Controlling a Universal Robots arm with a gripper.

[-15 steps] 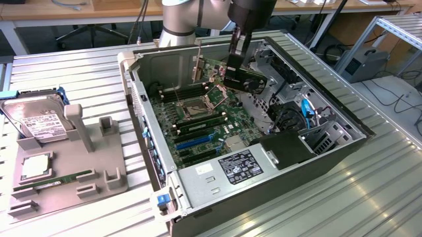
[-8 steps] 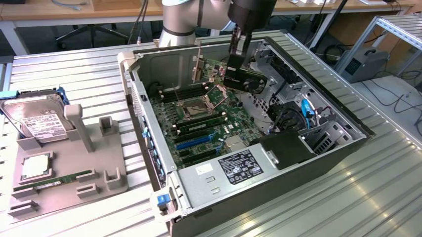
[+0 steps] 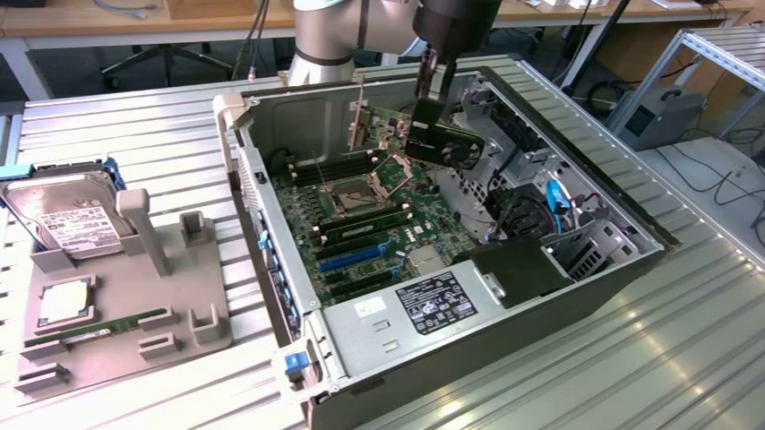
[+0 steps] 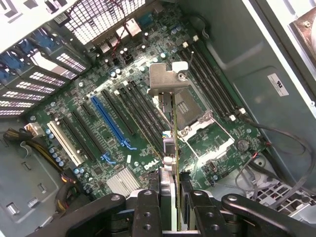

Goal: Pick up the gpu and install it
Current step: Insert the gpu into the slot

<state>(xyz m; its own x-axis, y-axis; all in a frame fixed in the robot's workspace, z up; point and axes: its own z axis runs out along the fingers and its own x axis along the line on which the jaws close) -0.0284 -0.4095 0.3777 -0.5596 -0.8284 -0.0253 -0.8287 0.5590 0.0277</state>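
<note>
Silver bracket (image 4: 165, 79) foremost, the gpu (image 3: 425, 139) hangs edge-on in my gripper (image 4: 174, 200), whose jaws are clamped on the card's upper edge. I see it held inside the open computer case (image 3: 514, 349), just above the motherboard (image 3: 371, 224), beside the CPU socket (image 4: 195, 118) and not yet seated.

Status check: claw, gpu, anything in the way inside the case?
Claw shut on gpu, card on edge. Held above motherboard inside open case, not seated. No obstruction seen under it.
</note>
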